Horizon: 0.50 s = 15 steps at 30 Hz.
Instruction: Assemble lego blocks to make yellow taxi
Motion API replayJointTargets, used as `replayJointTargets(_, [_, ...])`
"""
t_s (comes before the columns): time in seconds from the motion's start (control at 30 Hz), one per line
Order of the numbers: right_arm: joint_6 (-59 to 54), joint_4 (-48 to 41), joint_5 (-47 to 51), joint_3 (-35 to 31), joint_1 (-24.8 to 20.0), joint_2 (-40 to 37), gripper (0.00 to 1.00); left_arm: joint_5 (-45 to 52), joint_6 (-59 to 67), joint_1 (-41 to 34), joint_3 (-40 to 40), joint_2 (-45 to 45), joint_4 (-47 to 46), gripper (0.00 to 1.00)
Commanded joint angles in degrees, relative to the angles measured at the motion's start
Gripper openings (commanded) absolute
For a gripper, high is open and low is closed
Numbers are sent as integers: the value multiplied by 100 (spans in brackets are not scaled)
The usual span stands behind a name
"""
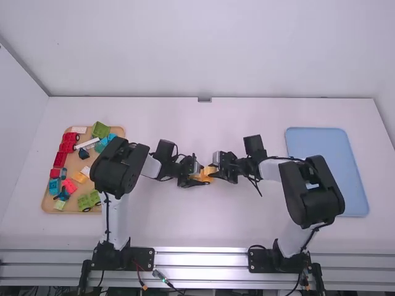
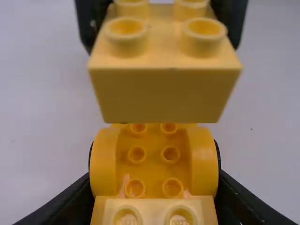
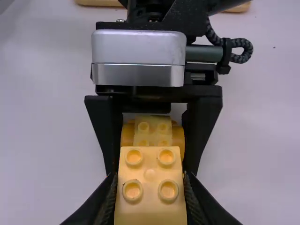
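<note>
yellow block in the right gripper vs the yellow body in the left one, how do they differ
The block has flat, straight sides; the body has rounded humps along both sides. The block's studs are bare on top, while the body carries a paler block at one end. The block is a lighter yellow, the body deeper, nearer orange. Both have round studs in rows of two.

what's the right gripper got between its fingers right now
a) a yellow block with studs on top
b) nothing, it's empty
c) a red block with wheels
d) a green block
a: the right gripper has a finger on each side of a yellow block with round studs on its top face.
</note>
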Motion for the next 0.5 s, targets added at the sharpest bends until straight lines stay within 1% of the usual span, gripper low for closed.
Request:
replayJointTargets(0.0, [129, 66, -9, -31, -7, 101, 0, 122, -15, 20, -61, 76, 17, 57])
replayJointTargets(0.13, [474, 372, -79, 70, -9, 498, 0, -42, -13, -15, -94, 76, 7, 52])
replayJointTargets(0.23, [476, 350, -234, 170, -7, 664, 0, -101, -13, 4, -101, 76, 7, 48])
replayJointTargets(0.47, [474, 293, -90, 201, 52, 684, 0, -103, -13, 7, -103, 76, 72, 49])
